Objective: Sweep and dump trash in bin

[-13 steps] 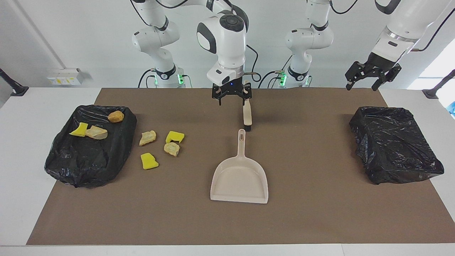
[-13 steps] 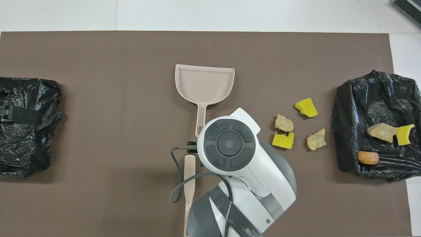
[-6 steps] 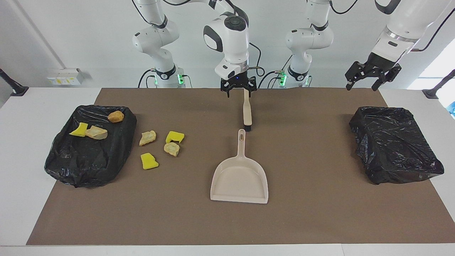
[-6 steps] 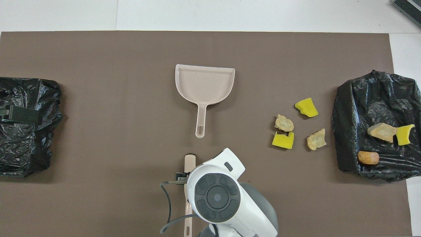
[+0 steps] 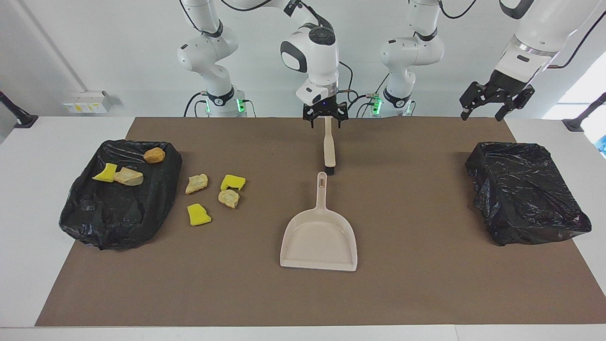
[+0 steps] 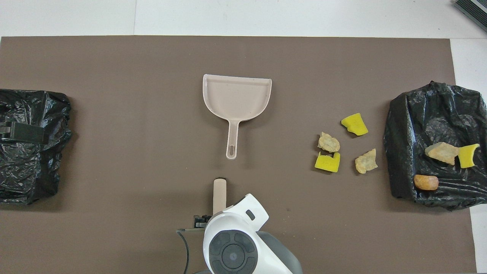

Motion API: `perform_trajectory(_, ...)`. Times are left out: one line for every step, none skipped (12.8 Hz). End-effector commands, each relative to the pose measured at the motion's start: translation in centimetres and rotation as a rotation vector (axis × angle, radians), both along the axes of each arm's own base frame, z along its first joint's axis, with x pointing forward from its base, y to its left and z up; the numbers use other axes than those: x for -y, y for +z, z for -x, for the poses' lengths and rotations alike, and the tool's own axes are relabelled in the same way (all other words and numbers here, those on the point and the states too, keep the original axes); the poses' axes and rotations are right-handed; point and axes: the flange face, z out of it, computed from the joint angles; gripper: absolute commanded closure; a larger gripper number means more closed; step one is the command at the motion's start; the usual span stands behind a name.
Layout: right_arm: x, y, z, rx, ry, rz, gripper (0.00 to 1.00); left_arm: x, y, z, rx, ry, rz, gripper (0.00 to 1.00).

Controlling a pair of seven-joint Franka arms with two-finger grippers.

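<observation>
Both grippers empty, jaws apart: right gripper [image 5: 325, 119] over brush [image 5: 329, 147] handle, contact unclear; left gripper [image 5: 495, 101] above bin [image 5: 525, 194]. Trash [image 5: 213, 194]: four scraps on surface, three on bag [image 5: 118, 213]

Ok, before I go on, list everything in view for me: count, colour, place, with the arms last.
Trash scraps: seven, yellow and tan to brown; four on the mat beside the bag at the right arm's end, three on that bag.
Bags: two, black, one at each end of the table.
Dustpan: one, beige, mid-table, handle toward the robots.
Brush: one, beige with dark bristles, lying between dustpan handle and robots.
Mat: one, brown, covering the table.
Right pincer: open, over the brush handle's end.
Left pincer: open, waiting raised above the bag at its end.
</observation>
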Motion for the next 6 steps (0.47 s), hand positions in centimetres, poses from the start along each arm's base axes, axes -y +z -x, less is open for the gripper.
perform_trajectory(-1.4,-2.0,2.1,-0.025,-0.015,0.000,0.00,-0.4,0.3,0.4,-0.007,0.003,-0.018,0.00)
perform_trajectory(-1.6,-2.8,2.9,-0.036,-0.005,0.015,0.00,-0.4,0.3,0.4,-0.007,0.003,-0.018,0.00)
perform_trajectory(-1.6,-3.6,3.7,-0.036,0.005,0.017,0.00,-0.4,0.3,0.4,-0.007,0.003,-0.018,0.00)
perform_trajectory(-1.6,-4.7,4.6,-0.026,0.002,0.007,0.00,-0.4,0.3,0.4,-0.007,0.003,-0.018,0.00)
perform_trajectory(-1.9,-5.8,5.8,-0.021,0.007,0.002,0.00,-0.4,0.3,0.4,-0.007,0.003,-0.018,0.00)
perform_trajectory(-1.7,-6.7,6.2,-0.023,0.005,0.006,0.00,-0.4,0.3,0.4,-0.007,0.003,-0.018,0.00)
